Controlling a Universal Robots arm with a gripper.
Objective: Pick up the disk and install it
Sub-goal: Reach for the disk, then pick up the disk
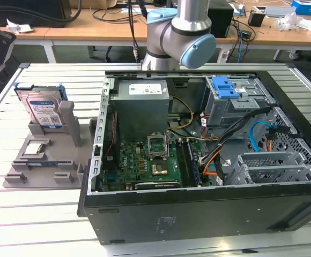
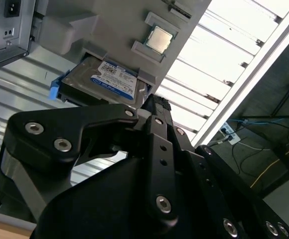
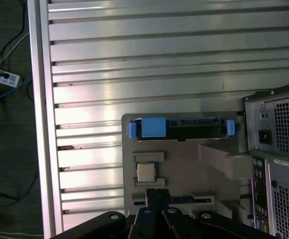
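Claw [image 3: 157, 192] closed, empty, apart from disk [image 3: 184, 128] resting in grey holder [image 3: 184, 169].

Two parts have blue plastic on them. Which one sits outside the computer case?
The disk, propped in the grey holder at the exterior view's left; the blue-topped drive bay sits inside the case.

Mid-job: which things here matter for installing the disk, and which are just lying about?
Job: disk, its grey holder, blue-topped drive bay, gripper.
Lying about: square chip, motherboard, power strip on the floor.
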